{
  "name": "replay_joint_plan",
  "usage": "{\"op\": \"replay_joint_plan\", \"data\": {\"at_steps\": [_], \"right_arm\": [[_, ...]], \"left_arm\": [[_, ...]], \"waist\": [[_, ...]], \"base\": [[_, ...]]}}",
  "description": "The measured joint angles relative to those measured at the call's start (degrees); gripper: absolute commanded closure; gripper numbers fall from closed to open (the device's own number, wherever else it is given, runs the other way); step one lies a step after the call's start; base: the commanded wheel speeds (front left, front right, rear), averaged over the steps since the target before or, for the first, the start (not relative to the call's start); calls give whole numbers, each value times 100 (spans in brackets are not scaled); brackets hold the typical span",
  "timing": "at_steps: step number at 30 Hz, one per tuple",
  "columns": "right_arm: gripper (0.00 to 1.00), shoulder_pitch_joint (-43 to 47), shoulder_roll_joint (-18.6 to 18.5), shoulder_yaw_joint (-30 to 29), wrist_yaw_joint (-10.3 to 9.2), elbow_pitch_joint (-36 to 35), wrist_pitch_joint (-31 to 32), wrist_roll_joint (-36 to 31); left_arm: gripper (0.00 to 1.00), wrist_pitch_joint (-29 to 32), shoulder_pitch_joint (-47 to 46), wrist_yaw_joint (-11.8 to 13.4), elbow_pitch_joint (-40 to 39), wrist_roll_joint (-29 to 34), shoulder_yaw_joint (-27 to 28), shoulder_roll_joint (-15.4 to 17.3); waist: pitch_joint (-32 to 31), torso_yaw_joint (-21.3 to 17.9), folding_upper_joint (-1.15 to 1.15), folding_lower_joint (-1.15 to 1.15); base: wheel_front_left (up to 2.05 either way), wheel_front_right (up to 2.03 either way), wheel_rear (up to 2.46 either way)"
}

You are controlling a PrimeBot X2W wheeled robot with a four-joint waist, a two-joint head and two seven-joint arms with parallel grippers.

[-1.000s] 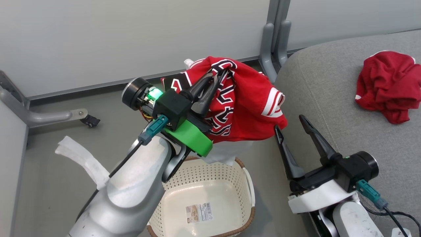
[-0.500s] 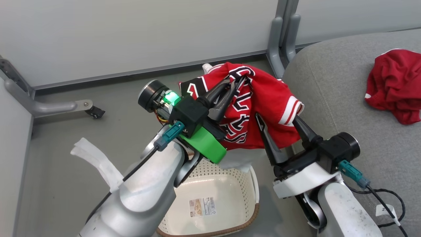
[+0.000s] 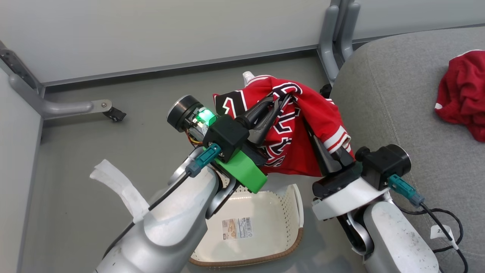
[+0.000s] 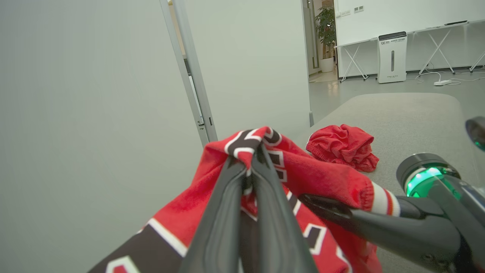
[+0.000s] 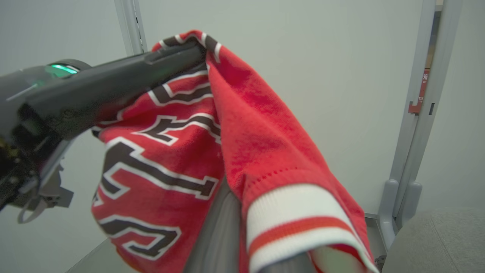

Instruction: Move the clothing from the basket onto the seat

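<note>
**newbie42:** so how far did you get with the laundry?

**me:** Roughly halfway, I'd say. The plain shirt (image 3: 464, 93) lay crumpled on the seat (image 3: 398, 113). What showed of the basket (image 3: 282, 199) was bare bottom. The jersey (image 3: 299, 125) hung in the air beside the seat's edge. My left gripper (image 3: 282, 100) was clenched on a top fold and my right gripper (image 3: 333, 157) was clamped at the striped sleeve hem. Only laying it down was left.

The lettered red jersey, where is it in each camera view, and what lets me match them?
Head view: jersey at centre, held up by the left tool.
Left wrist view: jersey at lower centre, pinched in that tool.
Right wrist view: jersey at centre, close up; left tool enters from the left.
Shared landmark: the left tool, shut on the jersey's top fold.
</note>
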Motion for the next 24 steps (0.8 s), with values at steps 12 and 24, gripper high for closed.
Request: {"op": "replay_joint_plan", "data": {"at_steps": [12, 24], "right_arm": [[100, 8, 0, -2, 0, 5, 0, 9], [100, 8, 0, -33, 0, 2, 0, 8]], "left_arm": [[28, 0, 3, -1, 69, 21, -26, 0], [0, -1, 23, -3, 90, 102, 32, -9]], "waist": [[-3, -25, 0, 0], [31, 4, 0, 0]], "base": [[0, 0, 0], [0, 0, 0]]}}
